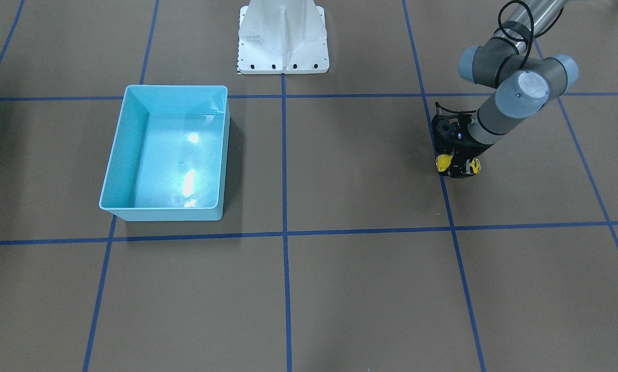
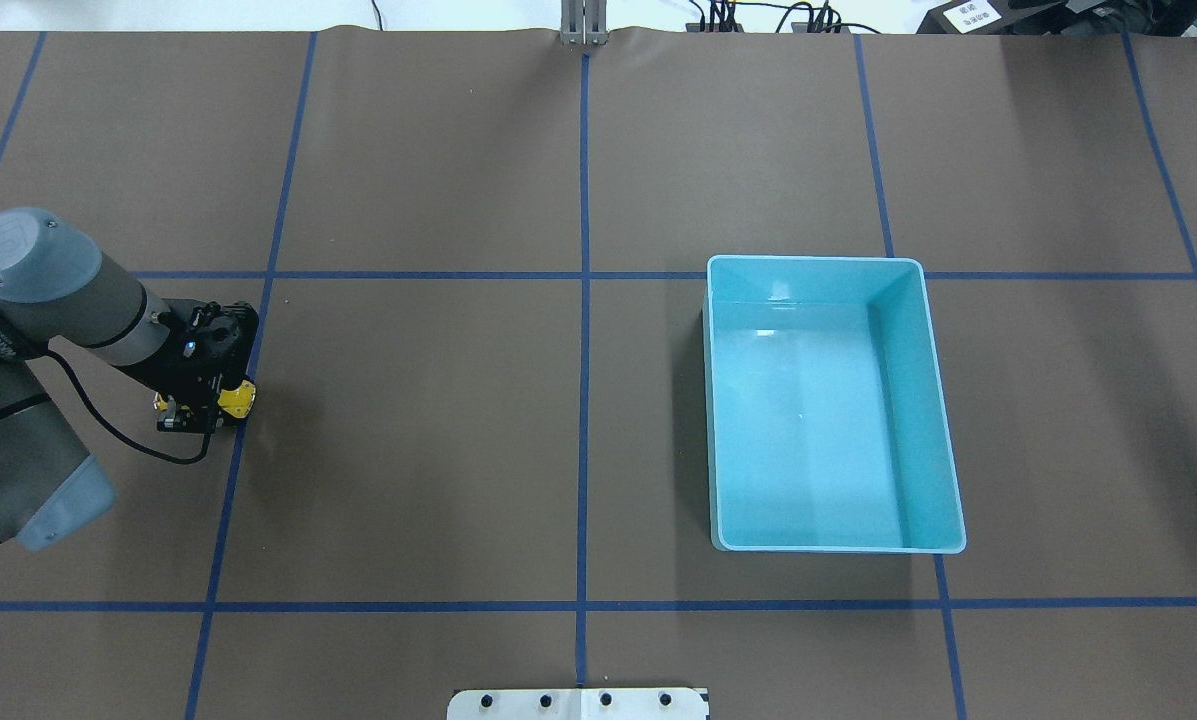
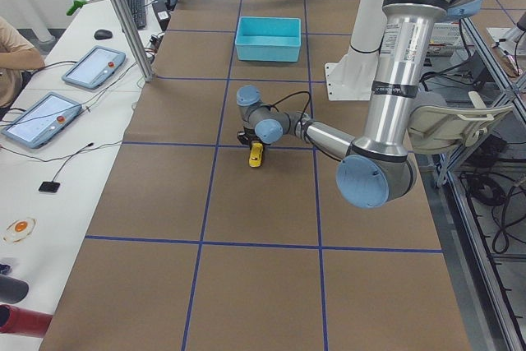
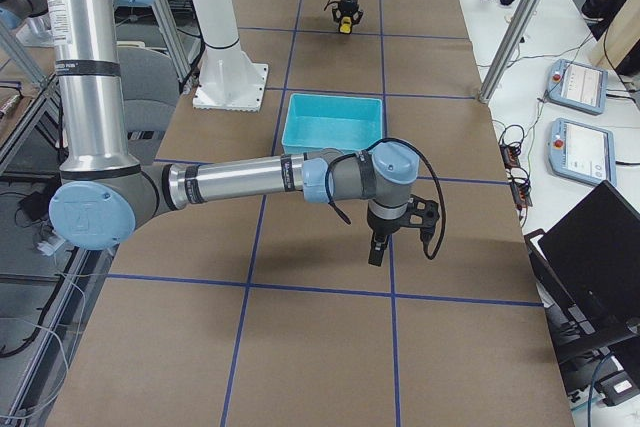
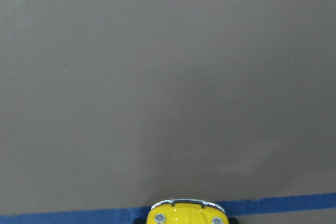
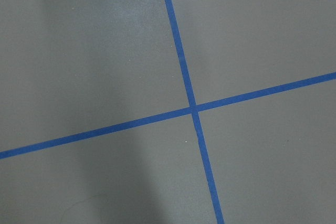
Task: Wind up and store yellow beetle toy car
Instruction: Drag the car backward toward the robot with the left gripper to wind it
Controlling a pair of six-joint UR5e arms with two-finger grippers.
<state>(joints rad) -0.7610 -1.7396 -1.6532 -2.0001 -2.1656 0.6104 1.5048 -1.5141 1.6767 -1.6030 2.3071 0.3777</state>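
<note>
The yellow beetle toy car (image 1: 444, 163) (image 2: 238, 398) (image 3: 256, 154) sits on the table on a blue tape line, on the robot's left side. My left gripper (image 1: 457, 168) (image 2: 201, 408) reaches down over its middle, with the jaws closed against its sides and yellow showing at both ends. The left wrist view catches only the car's chrome bumper end (image 5: 186, 212) at the bottom edge. My right gripper (image 4: 376, 248) shows only in the exterior right view, hanging over bare table, and it is open. The light blue bin (image 2: 818, 264) (image 1: 177, 89) holds nothing.
The white robot base (image 1: 283, 36) stands at the table's near edge by the robot. Blue tape lines (image 6: 192, 109) divide the brown surface into squares. Tablets and cables (image 3: 90, 67) lie on side benches off the table.
</note>
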